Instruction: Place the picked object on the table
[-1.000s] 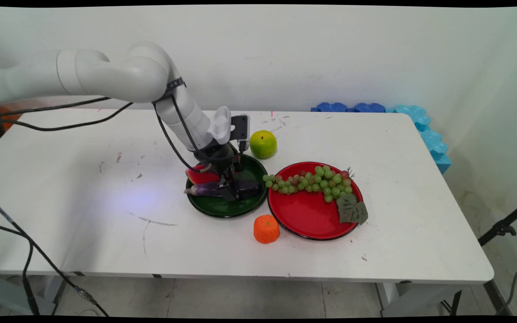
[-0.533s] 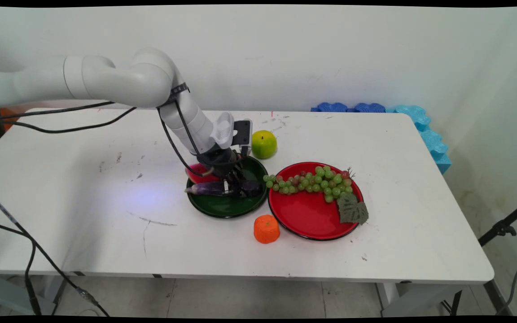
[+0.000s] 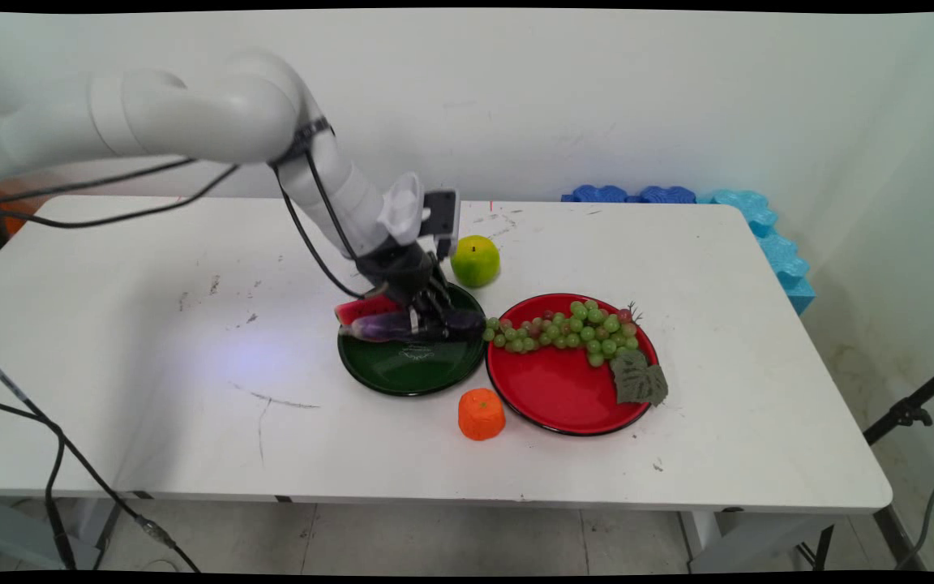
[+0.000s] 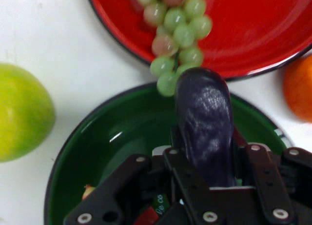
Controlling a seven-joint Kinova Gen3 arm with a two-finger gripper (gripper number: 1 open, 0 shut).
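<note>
Gripper [image 3: 426, 324] clamped on purple eggplant [image 4: 204, 120] above green plate [image 3: 410, 369], grapes [image 3: 568, 328] at its 3 o'clock.

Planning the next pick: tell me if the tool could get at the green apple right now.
Probably not yet: the tool is shut on the eggplant above the green plate. The green apple itself stands uncovered just beyond the plate.

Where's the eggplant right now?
The eggplant is clamped in the gripper just above the green plate, beside the watermelon slice.
</note>
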